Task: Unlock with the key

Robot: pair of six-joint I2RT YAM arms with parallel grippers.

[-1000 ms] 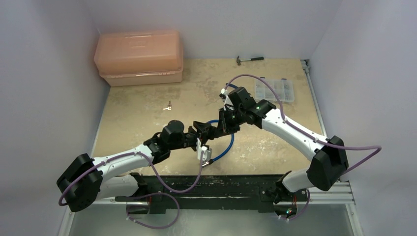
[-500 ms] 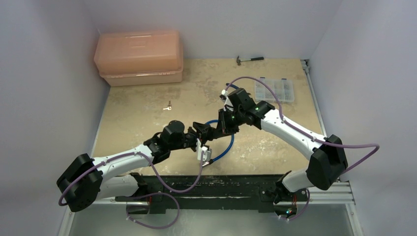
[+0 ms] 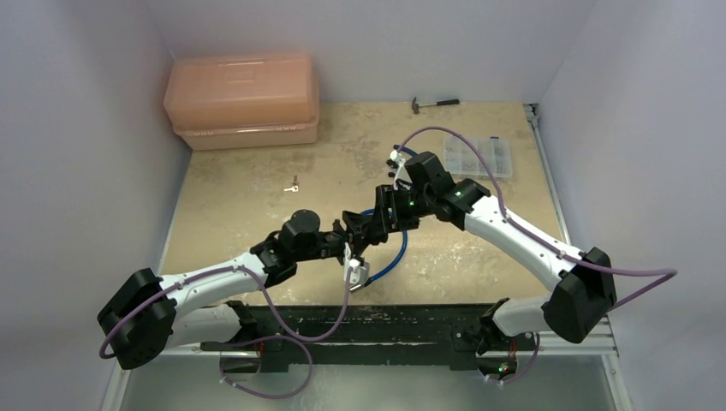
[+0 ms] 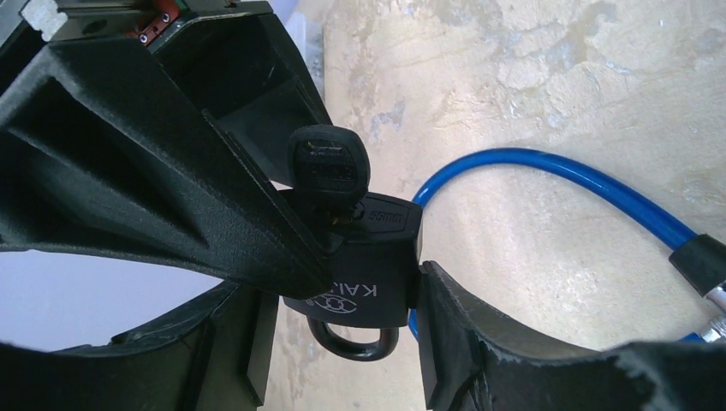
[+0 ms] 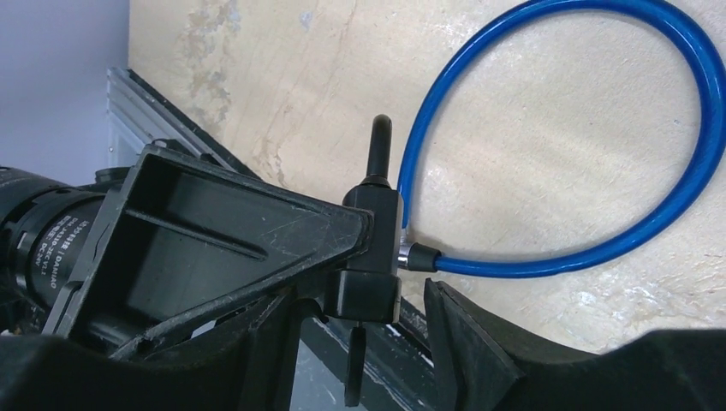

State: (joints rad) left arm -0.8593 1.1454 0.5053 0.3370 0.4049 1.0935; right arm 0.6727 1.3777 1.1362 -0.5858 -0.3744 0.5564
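Key [image 4: 328,167] is seated in the padlock [image 4: 368,274], its black head sticking out of the body, and that is where it stays now that my right gripper [image 5: 360,300] has let it go. A second ago those fingers were pinched together on it; now they stand apart on either side, touching neither key nor lock, and the right arm has shifted a little over the table. My left gripper [image 4: 372,276] has not moved: it is clamped on the padlock's body, holding it off the table with the blue cable [image 4: 556,175] looping behind. I judge the turn is done or being re-gripped. Whether the shackle [image 4: 355,344] has sprung free I cannot tell.
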